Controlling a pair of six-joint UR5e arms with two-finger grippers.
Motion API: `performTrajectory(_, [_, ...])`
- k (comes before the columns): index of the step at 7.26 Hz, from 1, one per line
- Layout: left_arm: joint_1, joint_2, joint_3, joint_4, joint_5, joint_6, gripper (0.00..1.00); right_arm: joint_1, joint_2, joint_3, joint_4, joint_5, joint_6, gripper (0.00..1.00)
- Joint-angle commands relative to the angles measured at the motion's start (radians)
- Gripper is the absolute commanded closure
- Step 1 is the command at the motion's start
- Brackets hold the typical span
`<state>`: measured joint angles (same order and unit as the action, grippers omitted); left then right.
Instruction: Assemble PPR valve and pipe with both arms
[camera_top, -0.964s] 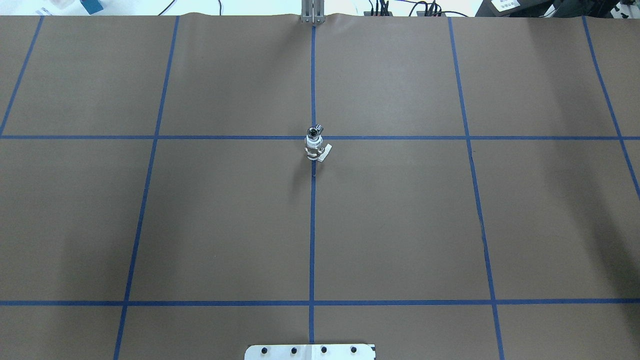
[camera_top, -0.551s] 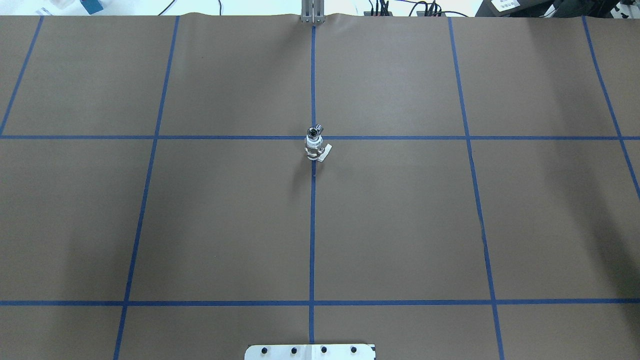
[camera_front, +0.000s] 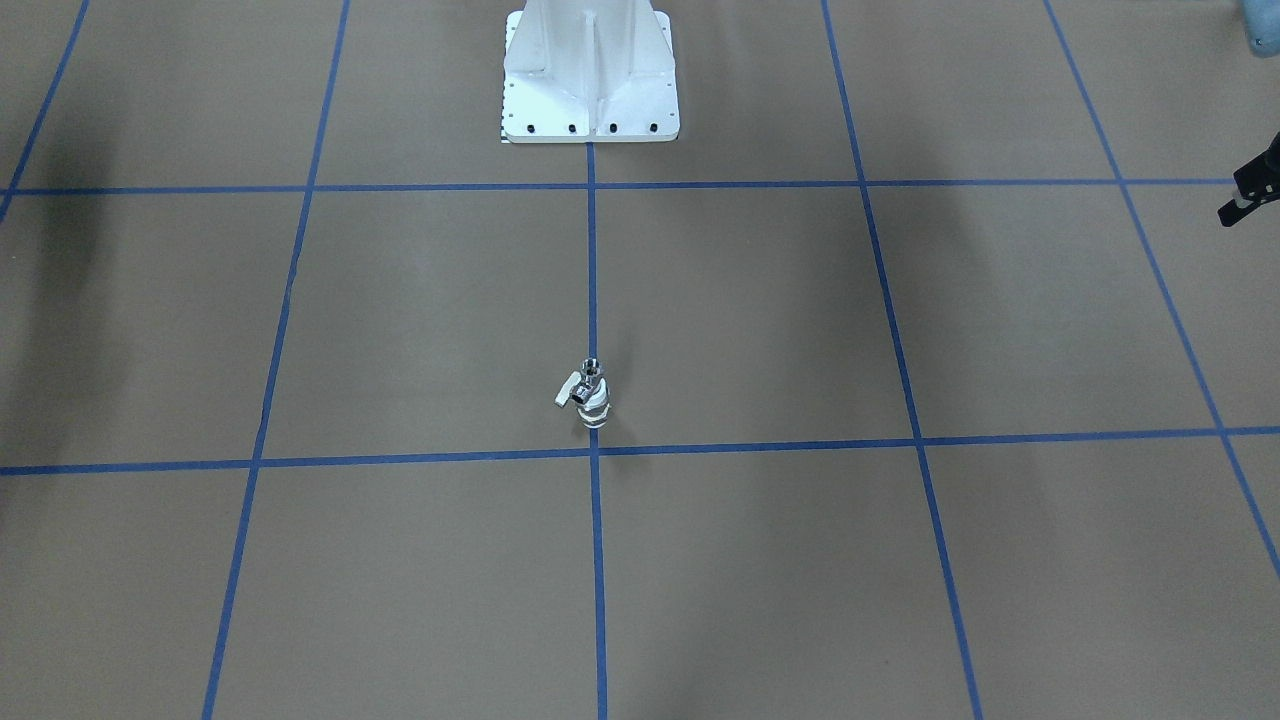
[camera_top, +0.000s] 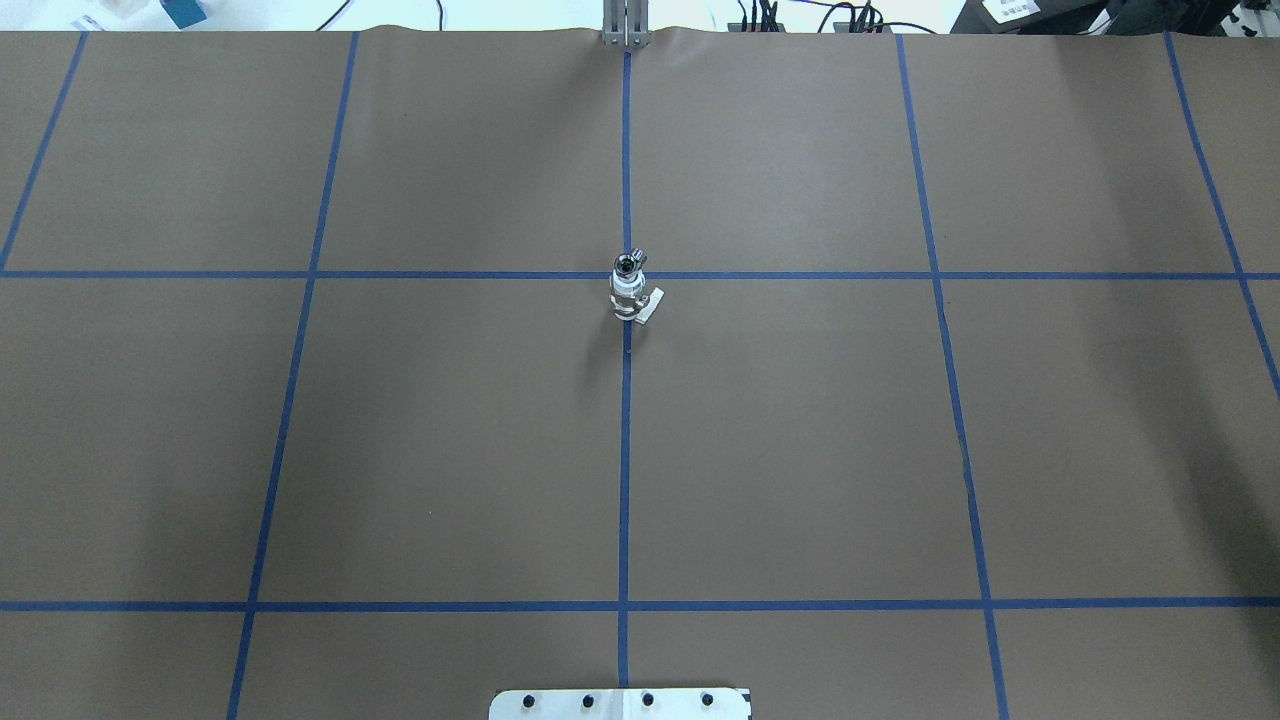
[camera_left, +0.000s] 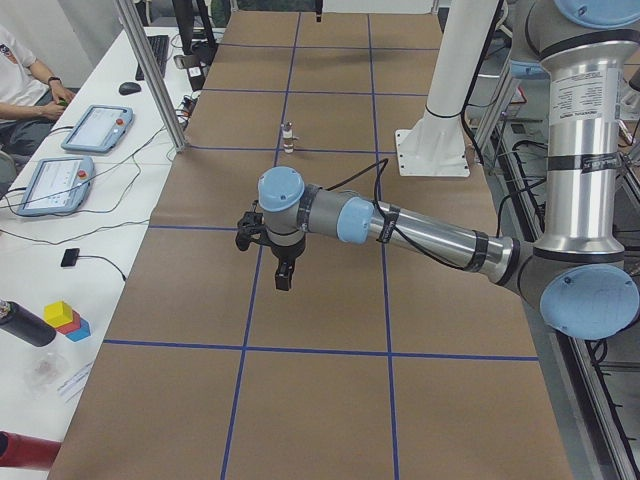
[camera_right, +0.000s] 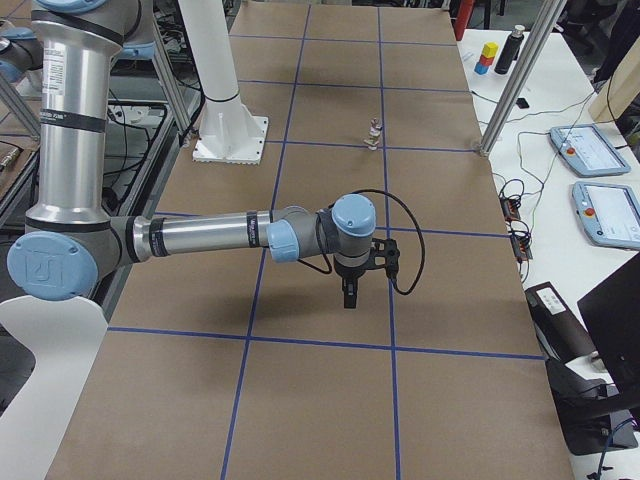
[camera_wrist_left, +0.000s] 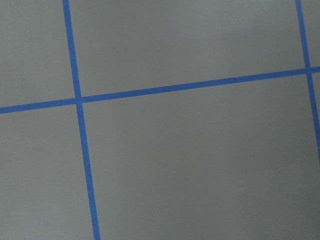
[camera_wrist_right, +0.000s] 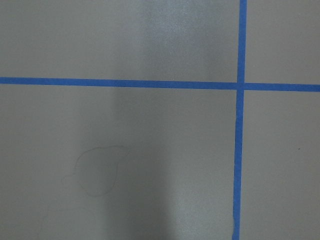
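The PPR valve stands upright at the middle of the brown table, with white ringed ends and a whitish side lever. The chrome pipe sits on its top end, joined to it. Both show in the front view, valve below and pipe above. My left gripper hangs over the table's left end, far from them, fingers down. My right gripper hangs over the right end. Neither holds anything I can see; I cannot tell if they are open or shut. Both wrist views show only bare paper and blue tape.
The white robot pedestal stands at the near middle edge. An aluminium post stands at the table's far edge. Tablets and coloured blocks lie on the side bench. A black part of my left arm shows at the front view's edge.
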<state>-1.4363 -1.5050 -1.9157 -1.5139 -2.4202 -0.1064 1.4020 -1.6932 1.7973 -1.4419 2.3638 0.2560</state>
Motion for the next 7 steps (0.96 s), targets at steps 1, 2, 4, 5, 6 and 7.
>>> performTrajectory(1, [0.000,-0.004,0.000,0.000,0.004,0.001,0.00,0.000,-0.002,-0.006,-0.002,0.003,0.000,0.00])
performTrajectory(2, [0.000,-0.007,-0.002,0.000,0.004,0.001,0.00,0.000,-0.002,-0.010,-0.002,0.023,0.000,0.00])
performTrajectory(4, [-0.001,-0.006,-0.005,0.000,0.006,-0.001,0.00,0.000,-0.005,-0.015,-0.002,0.029,0.000,0.00])
performTrajectory(5, [-0.001,-0.006,-0.005,0.000,0.006,-0.001,0.00,-0.001,-0.006,-0.012,0.000,0.029,0.002,0.00])
performTrajectory(6, [-0.001,-0.006,-0.005,0.000,0.006,-0.001,0.00,-0.001,-0.006,-0.010,0.000,0.026,0.003,0.00])
performTrajectory(7, [-0.001,-0.004,-0.006,0.000,0.006,-0.001,0.00,-0.001,-0.006,-0.015,0.000,0.025,0.005,0.00])
